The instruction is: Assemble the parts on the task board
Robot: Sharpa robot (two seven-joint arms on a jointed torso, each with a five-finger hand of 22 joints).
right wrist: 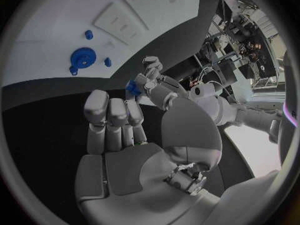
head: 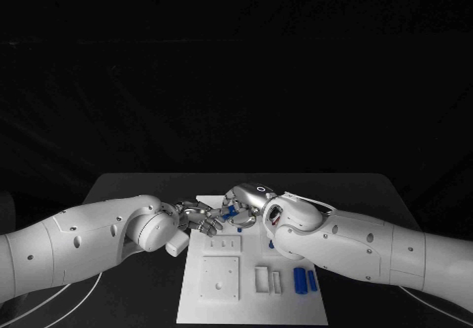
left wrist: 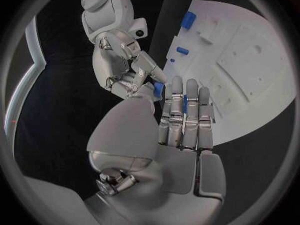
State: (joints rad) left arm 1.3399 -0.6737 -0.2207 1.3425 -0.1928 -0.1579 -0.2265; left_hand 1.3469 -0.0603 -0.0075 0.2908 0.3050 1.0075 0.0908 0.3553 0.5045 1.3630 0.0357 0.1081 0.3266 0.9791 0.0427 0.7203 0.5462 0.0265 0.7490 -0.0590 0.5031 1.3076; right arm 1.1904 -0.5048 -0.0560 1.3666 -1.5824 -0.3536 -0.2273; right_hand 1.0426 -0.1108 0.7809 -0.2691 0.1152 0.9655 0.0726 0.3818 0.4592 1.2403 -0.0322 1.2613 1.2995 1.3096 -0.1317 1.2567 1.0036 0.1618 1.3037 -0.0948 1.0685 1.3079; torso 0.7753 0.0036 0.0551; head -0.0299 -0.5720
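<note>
My two hands meet over the far end of the task board (head: 286, 311), fingertips nearly touching. Left hand (head: 200, 220) comes in from the left w/ fingers mostly straight & side by side; right hand (head: 247, 202) from the right, fingers bent down toward the same spot.

Between them sits a small blue part (head: 230, 212). In left wrist view that blue part (left wrist: 159, 89) is right at the tips of my right hand (left wrist: 128, 70), which looks pinched on it; a sliver of blue also shows between my left hand's (left wrist: 184, 120) straight fingers. In right wrist view the blue part (right wrist: 132, 87) sits at my left hand's (right wrist: 156, 85) fingertips, while my right hand (right wrist: 125, 130) has fingers curled in. My right hand is the one that actually has it.

On the board: two blue cylinders (head: 305, 280) lie side by side near the right edge, near end. A white square plate (head: 221, 277) sits left of them, w/ upright white pieces (head: 266, 279) between. A round blue disc part (right wrist: 82, 58) lies on the board, seen from the right wrist.
</note>
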